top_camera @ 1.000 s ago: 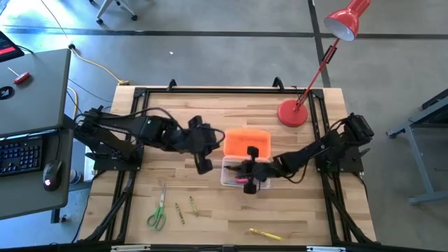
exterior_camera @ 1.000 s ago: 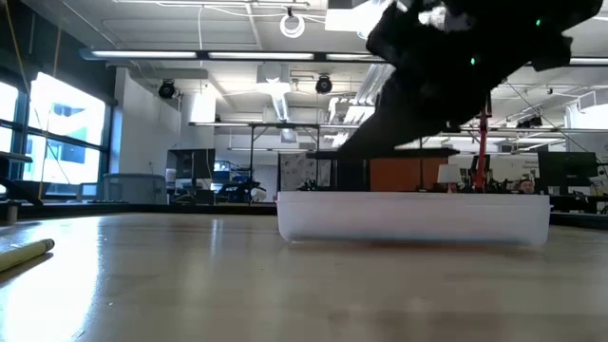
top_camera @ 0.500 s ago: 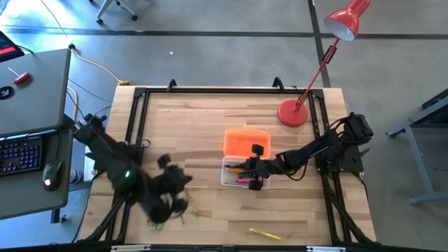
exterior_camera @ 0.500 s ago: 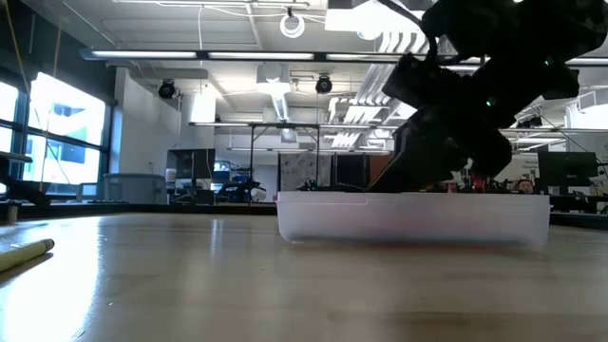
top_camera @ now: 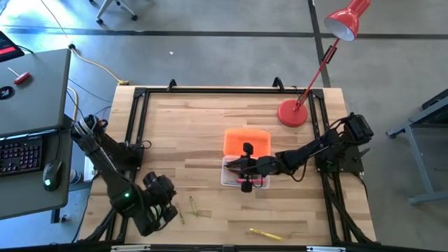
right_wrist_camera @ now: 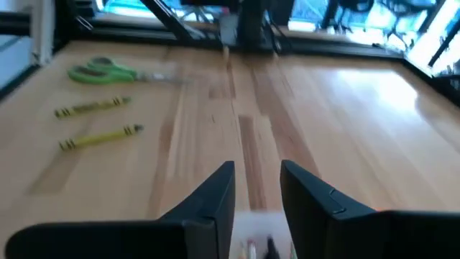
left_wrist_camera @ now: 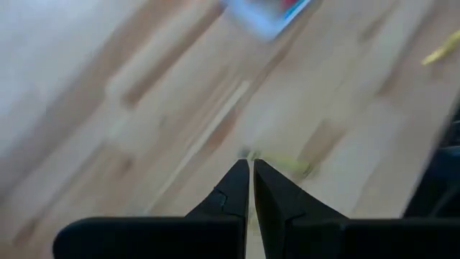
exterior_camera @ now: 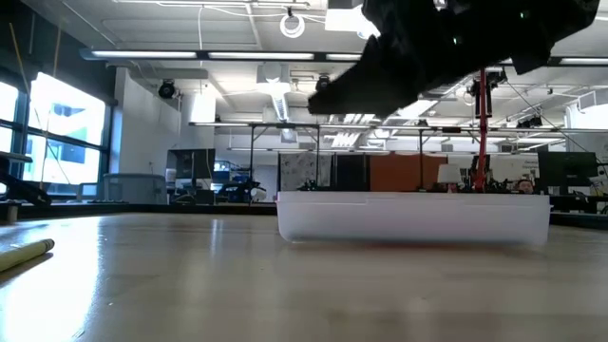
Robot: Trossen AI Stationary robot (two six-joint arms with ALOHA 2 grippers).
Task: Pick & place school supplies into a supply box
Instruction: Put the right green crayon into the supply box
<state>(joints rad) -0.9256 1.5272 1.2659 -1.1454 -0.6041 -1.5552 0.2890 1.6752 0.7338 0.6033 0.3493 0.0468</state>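
The supply box point(top_camera: 245, 175), a clear case, rests on the table's middle with its orange lid point(top_camera: 246, 140) lying open behind it; pens lie inside. My right gripper point(top_camera: 243, 164) hovers open above the box, and shows as a dark mass point(exterior_camera: 427, 47) in the low view. My left gripper point(top_camera: 168, 206) is well above the table's near left, fingers point(left_wrist_camera: 251, 169) shut, beside two crayons point(top_camera: 192, 205). It hides the scissors from above. The green-handled scissors point(right_wrist_camera: 108, 72) and two yellow crayons point(right_wrist_camera: 93, 108) lie flat in the right wrist view.
A yellow pencil point(top_camera: 266, 233) lies near the table's near edge, right of centre. The round red lamp base point(top_camera: 292, 113) stands at the far right, its stem leaning off the table. A dark frame point(top_camera: 210, 89) borders the table.
My left arm has swung from beside the box's left side to the table's near left, ending well above the scissors and crayons. My right gripper dipped toward the box and has risen again above it.
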